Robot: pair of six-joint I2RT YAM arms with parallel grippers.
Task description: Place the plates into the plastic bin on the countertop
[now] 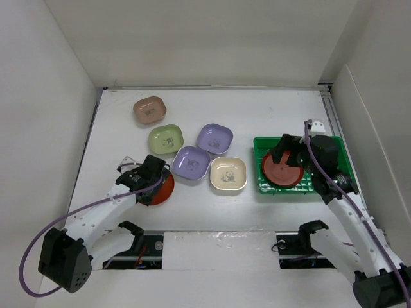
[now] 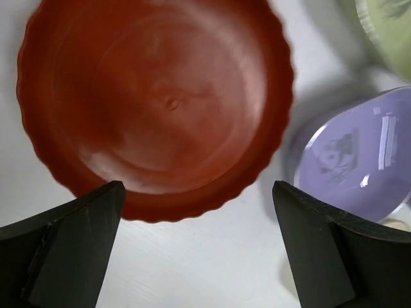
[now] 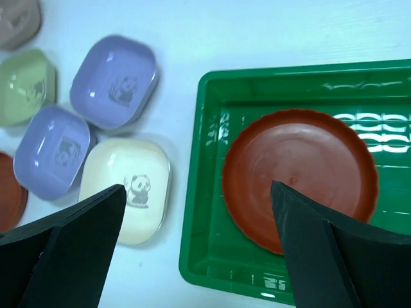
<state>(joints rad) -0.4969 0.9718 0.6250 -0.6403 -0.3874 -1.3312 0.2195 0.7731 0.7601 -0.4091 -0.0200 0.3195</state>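
**Inspection: one plate binned, six on the table, both grippers empty**

You had the right gripper (image 3: 198, 192) hanging over the bright green shallow plastic bin (image 3: 192, 212), fingers spread wide and pinching nothing. One round red scalloped plate (image 3: 298, 176) lay flat on the bin's ribbed floor, at the end nearer the other plates. The rest of the floor was bare.

Your left gripper (image 2: 199, 205) was likewise spread wide and empty. It hovered just over the second round red plate (image 2: 154, 102), which sat on the white table (image 1: 270, 109) in front of the left arm.

Outside the bin lay:
- a tan-pink rounded-square plate (image 1: 150, 110), farthest back;
- a light green one (image 1: 166, 138);
- two lavender ones (image 1: 214, 138) (image 1: 191, 162);
- a cream one with a panda print (image 1: 228, 174), just beside the bin.

Handling, as a judgement: the plates looked light, stiff and glossy, so likely slippery under the pads. They looked unlikely to flex and shallow enough to stack. The red plate offered only its low fluted rim. You would want one finger inside the wall and one outside, closing across the rim, not across the full width. The nearer lavender plate sat close by the left gripper's right-hand finger, so a careless descent could nudge it.
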